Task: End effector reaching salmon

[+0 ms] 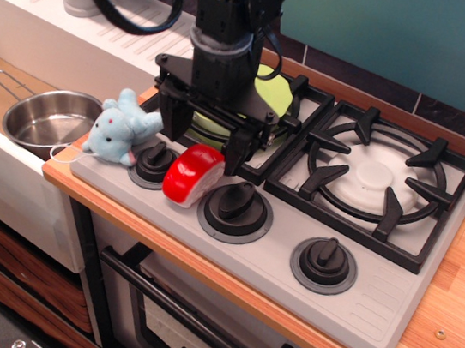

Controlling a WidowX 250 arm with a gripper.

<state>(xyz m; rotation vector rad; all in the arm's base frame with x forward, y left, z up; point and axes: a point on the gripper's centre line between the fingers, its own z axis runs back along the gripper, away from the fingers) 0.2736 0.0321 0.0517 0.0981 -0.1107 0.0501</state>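
The salmon [193, 175] is a glossy red piece with a white base. It lies on the grey stove front between the left knob [154, 163] and the middle knob [236, 209]. My black gripper [203, 140] hangs just behind and above it. It is open, with the two fingers spread wide. The right fingertip [233, 164] is close to the salmon's upper right edge, and the left finger [171, 118] stands over the left knob. Nothing is between the fingers.
A light-blue plush animal [120, 129] lies at the stove's left edge, next to the left knob. A steel pot [44, 118] sits in the sink to the left. A yellow-green plate [275, 94] rests on the left burner behind the gripper. The right burner grate [380, 173] and right knob [324, 264] are further right.
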